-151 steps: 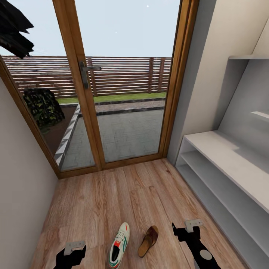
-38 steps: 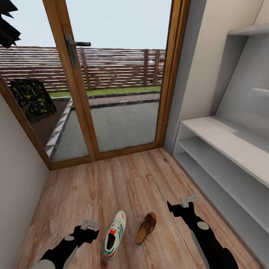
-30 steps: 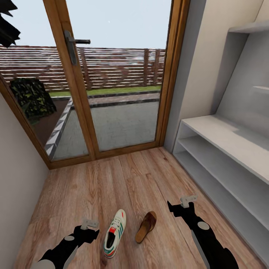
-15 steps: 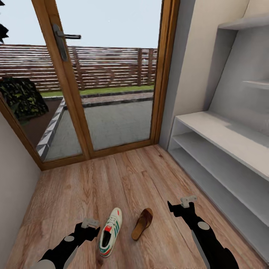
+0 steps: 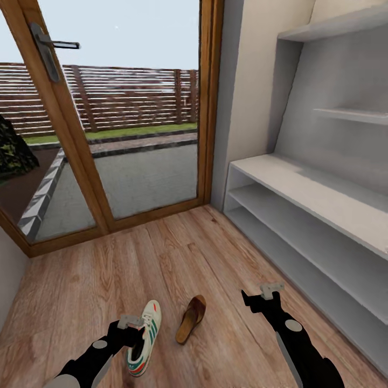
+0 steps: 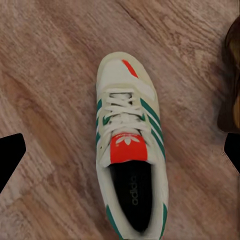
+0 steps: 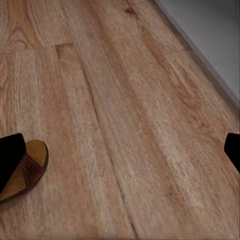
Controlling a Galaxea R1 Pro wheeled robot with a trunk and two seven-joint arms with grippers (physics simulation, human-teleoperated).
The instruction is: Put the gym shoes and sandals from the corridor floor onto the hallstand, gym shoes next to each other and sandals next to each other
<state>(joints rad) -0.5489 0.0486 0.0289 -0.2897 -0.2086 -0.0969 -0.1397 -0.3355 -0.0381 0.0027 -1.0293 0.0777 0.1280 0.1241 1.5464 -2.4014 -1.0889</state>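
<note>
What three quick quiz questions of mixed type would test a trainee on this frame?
1. True or false: the sneaker already sits on the shoe rack.
2. Which lies closer to the rack, the sneaker or the sandal?
3. The left gripper hovers over: A) sandal B) sneaker C) the rack's shelf.

Key:
1. False; it lies on the floor.
2. The sandal.
3. B; the left wrist view shows the sneaker between open jaws. The right gripper is open over bare floor.
</note>
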